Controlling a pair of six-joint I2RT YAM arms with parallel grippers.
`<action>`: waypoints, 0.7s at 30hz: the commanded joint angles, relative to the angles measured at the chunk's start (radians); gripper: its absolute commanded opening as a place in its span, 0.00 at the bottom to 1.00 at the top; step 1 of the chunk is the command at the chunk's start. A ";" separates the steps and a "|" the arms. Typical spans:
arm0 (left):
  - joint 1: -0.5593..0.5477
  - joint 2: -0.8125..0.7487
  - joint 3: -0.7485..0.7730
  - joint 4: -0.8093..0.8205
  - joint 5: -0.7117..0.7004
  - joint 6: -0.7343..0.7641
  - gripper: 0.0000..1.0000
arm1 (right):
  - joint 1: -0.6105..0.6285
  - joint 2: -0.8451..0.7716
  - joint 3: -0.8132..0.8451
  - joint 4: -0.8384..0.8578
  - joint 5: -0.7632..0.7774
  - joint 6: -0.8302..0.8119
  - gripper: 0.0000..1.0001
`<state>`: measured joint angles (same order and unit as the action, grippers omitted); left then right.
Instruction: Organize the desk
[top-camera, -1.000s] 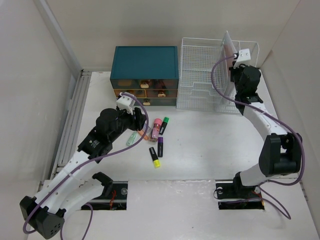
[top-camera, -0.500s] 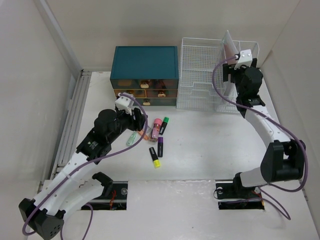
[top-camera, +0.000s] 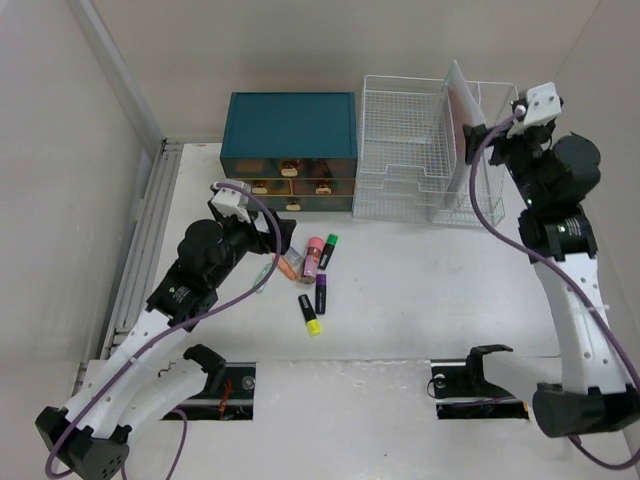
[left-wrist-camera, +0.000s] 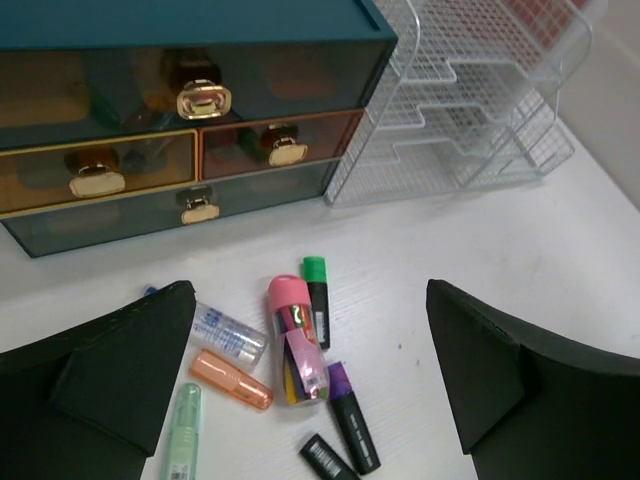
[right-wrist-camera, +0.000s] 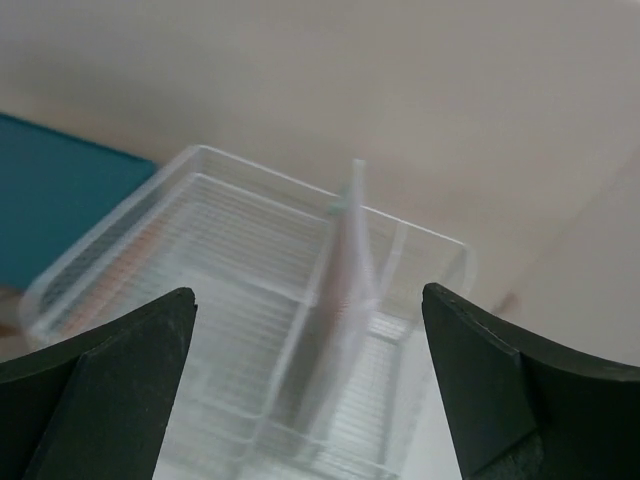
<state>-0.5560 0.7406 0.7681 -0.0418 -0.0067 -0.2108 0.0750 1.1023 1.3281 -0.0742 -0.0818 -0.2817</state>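
Observation:
The white desk (top-camera: 430, 280) carries a loose cluster of pens. In the left wrist view I see a pink-capped clear tube (left-wrist-camera: 292, 340), a green-capped marker (left-wrist-camera: 317, 290), a purple-capped marker (left-wrist-camera: 350, 415), an orange tube (left-wrist-camera: 230, 378), a clear printed tube (left-wrist-camera: 225, 330) and a pale green tube (left-wrist-camera: 180, 430). A yellow-capped black marker (top-camera: 309, 313) lies nearest me. My left gripper (left-wrist-camera: 308, 300) hovers open above the cluster, holding nothing. My right gripper (right-wrist-camera: 308, 300) is open and empty, up by the wire rack's right end (top-camera: 490, 140).
A teal drawer box (top-camera: 290, 150) with four brass-handled drawers stands at the back. Beside it is the white wire rack (top-camera: 410, 165), with a flat pinkish sheet (top-camera: 462, 110) upright in it. A ribbed metal rail (top-camera: 150, 230) runs along the desk's left edge.
Both grippers have opened. The right arm has pulled back, up and to the right, leaving the pinkish sheet standing in the rack. The left gripper drew slightly back to the left.

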 joint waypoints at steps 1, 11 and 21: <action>0.016 0.026 0.072 0.080 -0.047 -0.090 1.00 | 0.008 -0.068 0.010 -0.254 -0.326 0.112 0.99; 0.080 0.320 0.212 0.017 -0.105 -0.116 0.57 | -0.001 -0.165 -0.335 -0.098 -0.607 0.268 0.44; 0.100 0.520 0.273 0.062 -0.142 -0.104 0.55 | -0.001 -0.127 -0.444 -0.010 -0.687 0.259 1.00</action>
<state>-0.4618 1.2495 0.9737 -0.0414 -0.1226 -0.3218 0.0727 0.9699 0.9157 -0.1627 -0.7219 -0.0242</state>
